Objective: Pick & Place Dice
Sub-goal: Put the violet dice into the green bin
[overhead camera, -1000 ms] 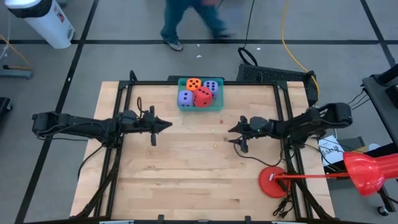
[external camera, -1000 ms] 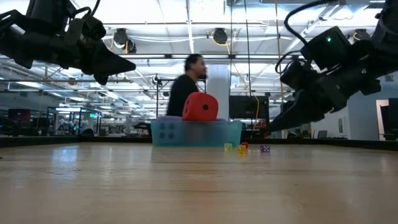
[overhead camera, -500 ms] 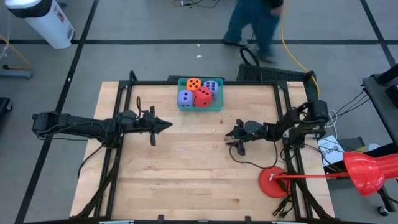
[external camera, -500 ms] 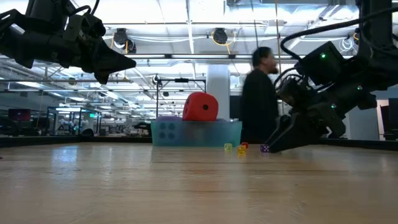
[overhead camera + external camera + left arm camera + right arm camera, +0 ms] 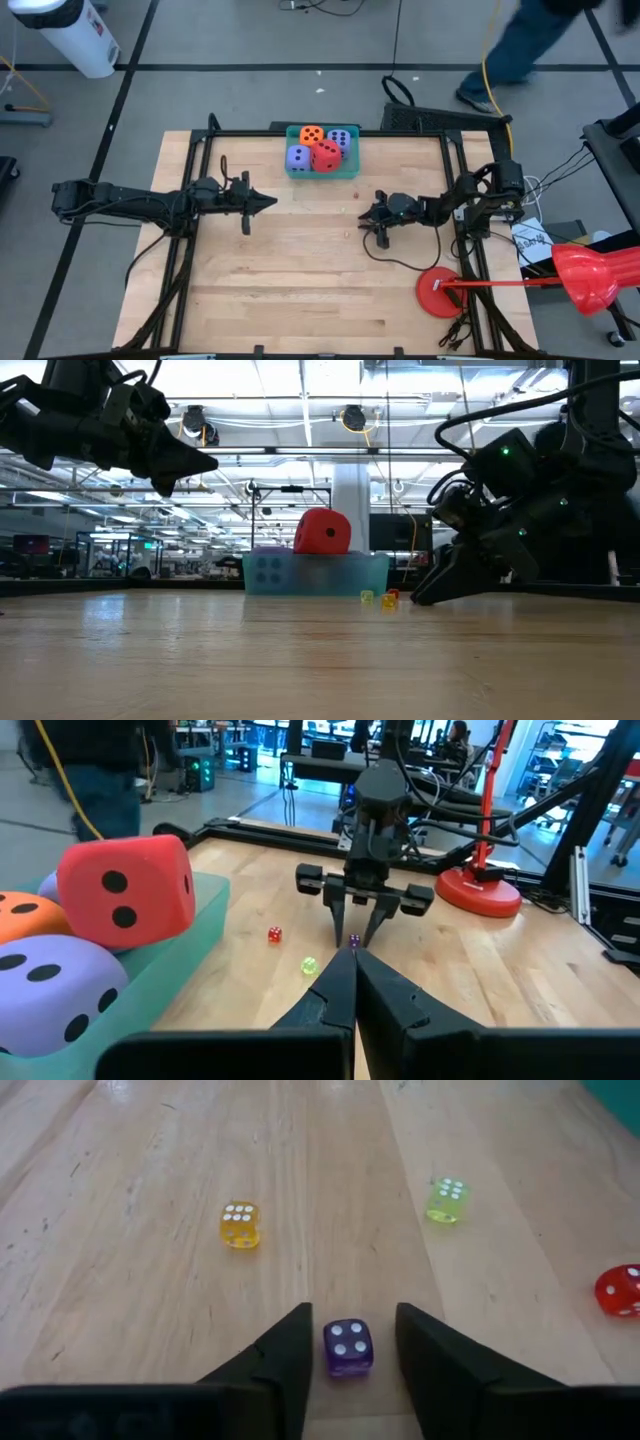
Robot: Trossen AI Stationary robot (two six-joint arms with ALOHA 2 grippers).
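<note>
**Right gripper straddling the small purple die**

You are seeing the right gripper [image 5: 367,217] sitting low over the table's middle, jaws apart, one finger [image 5: 285,1352] on each side of the small purple die [image 5: 347,1348], a sliver of gap showing on both sides. The yellow die [image 5: 239,1224], green die [image 5: 447,1199] and small red die [image 5: 620,1290] are lying near it on the wood. Four big foam dice [image 5: 327,154] are sitting in the teal bin [image 5: 351,171] at the far edge. The left gripper [image 5: 271,203] is hovering above the table's left half, jaws together.

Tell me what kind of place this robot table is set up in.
Probably a large robotics lab or workshop: ceiling ducts and strip lights overhead, rows of benches with monitors behind, cables across the taped floor.
</note>
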